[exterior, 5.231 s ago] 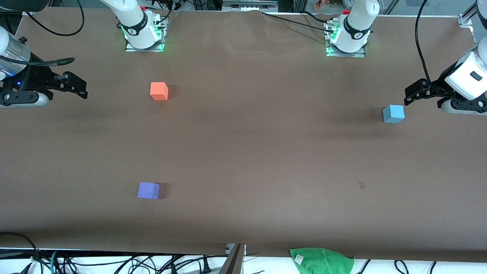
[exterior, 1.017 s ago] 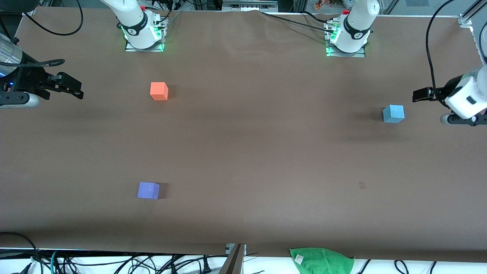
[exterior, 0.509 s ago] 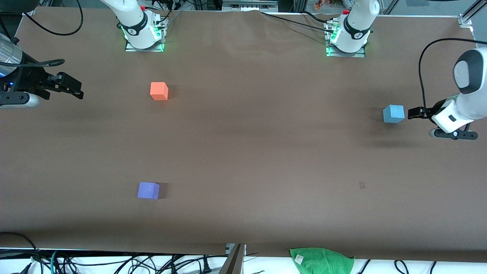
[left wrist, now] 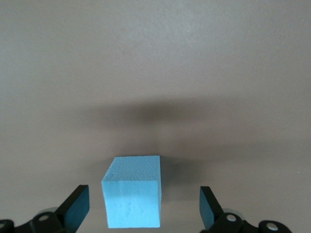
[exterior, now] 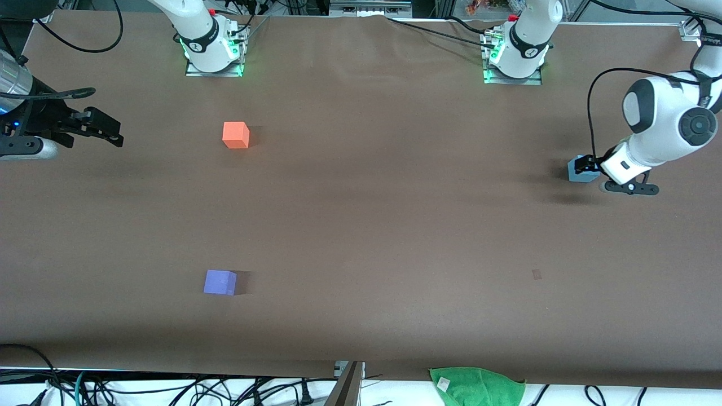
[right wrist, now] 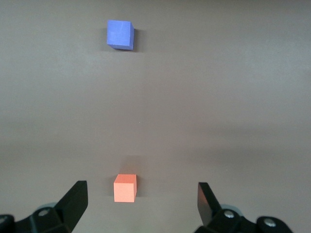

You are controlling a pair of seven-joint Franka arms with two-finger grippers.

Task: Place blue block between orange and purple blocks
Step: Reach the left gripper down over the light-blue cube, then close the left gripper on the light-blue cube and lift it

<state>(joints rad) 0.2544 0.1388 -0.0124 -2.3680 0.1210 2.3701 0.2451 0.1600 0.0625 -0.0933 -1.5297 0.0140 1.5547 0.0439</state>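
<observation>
Left tool [left wrist: 143, 208], fingers apart, comes down over the blue block [left wrist: 132, 198] on the worktop [exterior: 361, 214] at the left arm's end, not clamped; right tool [exterior: 98, 127] waits spread apart, up near the orange block [exterior: 236, 135], purple block [exterior: 219, 282] nearer the camera.

Brown-covered table [exterior: 361, 225] under even light

A green cloth [exterior: 479, 386] lies at its near edge — black cables [exterior: 169, 389] tangle just below the edge.
</observation>
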